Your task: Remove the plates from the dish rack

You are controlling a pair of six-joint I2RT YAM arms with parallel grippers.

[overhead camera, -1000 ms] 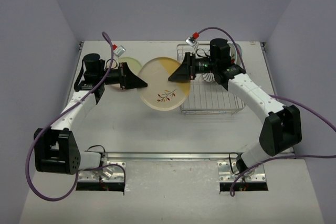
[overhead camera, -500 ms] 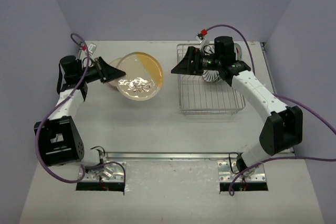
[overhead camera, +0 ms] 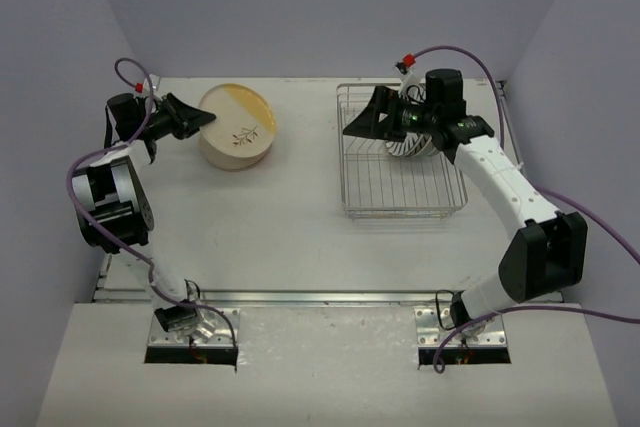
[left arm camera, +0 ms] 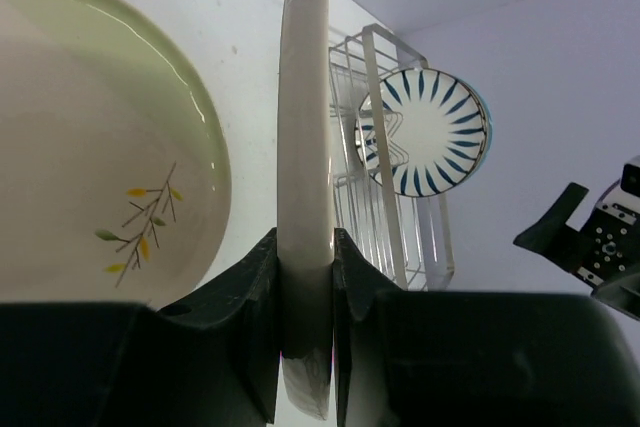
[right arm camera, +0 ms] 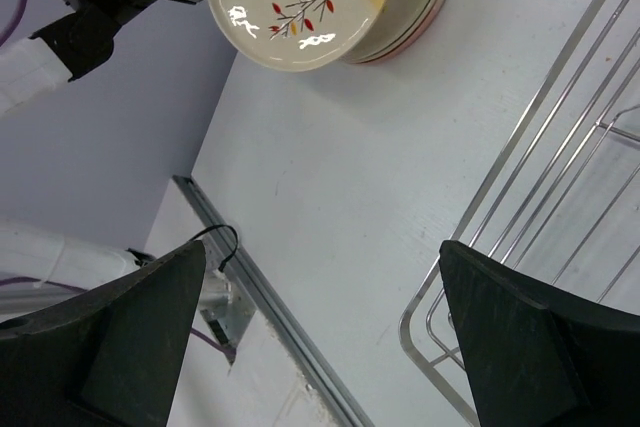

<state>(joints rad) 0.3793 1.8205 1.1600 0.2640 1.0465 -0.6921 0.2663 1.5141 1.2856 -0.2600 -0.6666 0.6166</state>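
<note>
My left gripper [overhead camera: 196, 119] is shut on the rim of a cream plate [overhead camera: 240, 125] with a twig motif, held tilted over a stack of plates [overhead camera: 230, 155] at the far left. In the left wrist view the held plate's edge [left arm camera: 304, 117] runs up between the jaws of the left gripper [left arm camera: 305, 247], beside the stack's top plate [left arm camera: 90, 177]. My right gripper [overhead camera: 362, 123] stands open and empty over the left side of the silver dish rack [overhead camera: 400, 197]. A blue-striped plate [overhead camera: 408, 144] stands upright in the rack. The right wrist view shows the open right gripper [right arm camera: 330, 337], the stack [right arm camera: 330, 7] and rack wires [right arm camera: 540, 167].
The table's side walls rise close behind the stack and to the right of the rack. A metal rail [overhead camera: 320, 298] runs along the near edge by the arm bases. Purple cables [overhead camera: 470, 55] loop above the rack.
The right gripper let go of the twig plate, opened wide and drew back over the rack. The left arm carried the plate from the table's middle to the stack at the far left.
</note>
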